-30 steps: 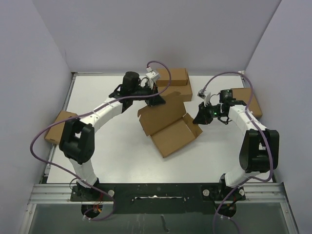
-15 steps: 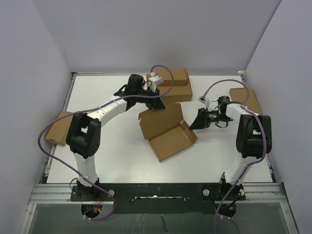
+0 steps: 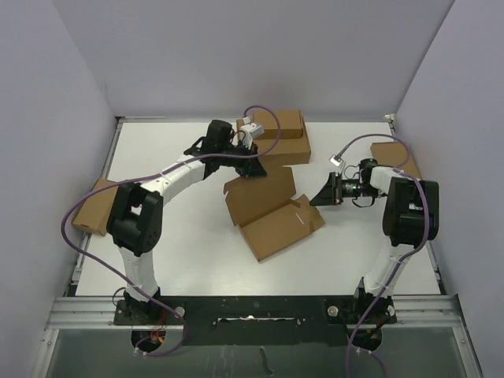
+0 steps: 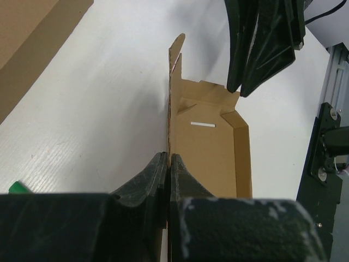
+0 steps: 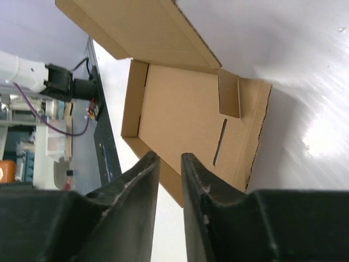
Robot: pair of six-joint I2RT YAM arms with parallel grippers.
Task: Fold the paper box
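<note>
The paper box (image 3: 277, 226) lies open in the middle of the table as a shallow brown cardboard tray, with its lid panel (image 3: 260, 193) tilted up at the back. My left gripper (image 3: 253, 167) is shut on the lid's top edge. In the left wrist view its fingers (image 4: 158, 169) pinch the thin cardboard edge, with the tray (image 4: 210, 147) beyond. My right gripper (image 3: 318, 198) hangs just off the box's right end. In the right wrist view the right gripper (image 5: 168, 159) is open a little with nothing between its fingers, and the slotted end flap (image 5: 240, 125) lies flat beyond.
Two stacked brown boxes (image 3: 280, 134) stand at the back, right behind the left gripper. Another brown box (image 3: 398, 162) sits at the right edge by the right arm, and one (image 3: 93, 206) hangs over the table's left edge. Grey walls enclose three sides.
My right gripper has opened and let go of the box's right end. The end flap now lies flat. The left gripper keeps its hold on the lid.
</note>
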